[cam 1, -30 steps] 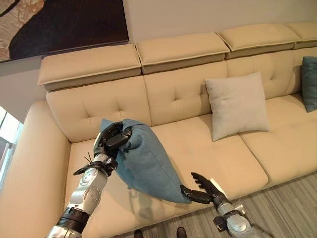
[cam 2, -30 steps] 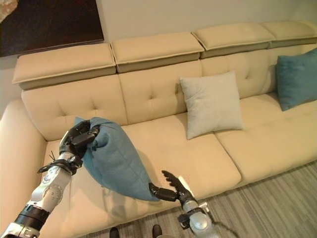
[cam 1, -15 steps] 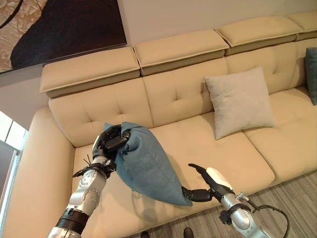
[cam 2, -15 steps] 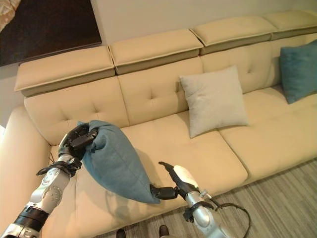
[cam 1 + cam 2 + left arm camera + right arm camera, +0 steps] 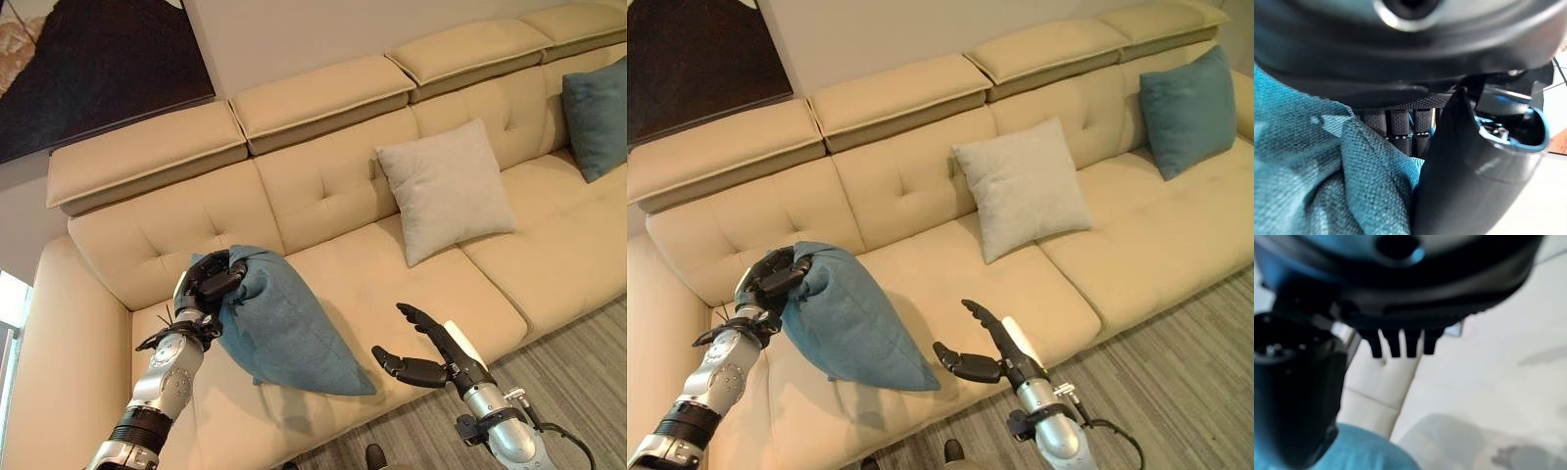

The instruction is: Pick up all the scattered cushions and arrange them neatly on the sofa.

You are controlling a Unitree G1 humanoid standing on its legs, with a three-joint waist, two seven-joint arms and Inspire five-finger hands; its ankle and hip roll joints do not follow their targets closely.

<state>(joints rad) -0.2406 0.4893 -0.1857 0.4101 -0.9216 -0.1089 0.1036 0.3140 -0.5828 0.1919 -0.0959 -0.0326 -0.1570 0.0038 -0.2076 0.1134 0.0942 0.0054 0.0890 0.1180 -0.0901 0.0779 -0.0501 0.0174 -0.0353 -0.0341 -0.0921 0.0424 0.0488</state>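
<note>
a: what have i got in the left robot hand [image 5: 211, 284]?

b: from my seat, its fingers are curled tight round the top corner of the blue cushion [image 5: 284, 328]. in the left wrist view the teal cloth [image 5: 1327, 171] is bunched up against the fingers [image 5: 1400, 125] and the thumb.

a: and the cushion itself, where does it sit?

b: it stands tilted on the left seat of the sofa [image 5: 392, 284], top corner lifted in my grip, lower corner resting on the seat near the front edge.

a: right robot hand [image 5: 431, 357]?

b: spread wide, fingers straight, thumb stuck out toward the cushion's lower corner. it hovers just beside that corner at the seat's front edge, not touching, holding nothing. in its wrist view i see the straight fingers [image 5: 1400, 342] with a patch of blue cloth past the thumb.

a: what else is the sofa holding?

b: a light grey cushion [image 5: 446, 186] leans upright against the backrest over the middle seat, well apart from the blue one. a second blue cushion [image 5: 1185, 108] leans against the backrest at the far right end. so three cushions sit on the sofa.

a: around it?

b: a dark picture [image 5: 88, 69] hangs on the wall above the left headrest, and striped grey carpet [image 5: 1195, 372] runs in front of the seats.
</note>
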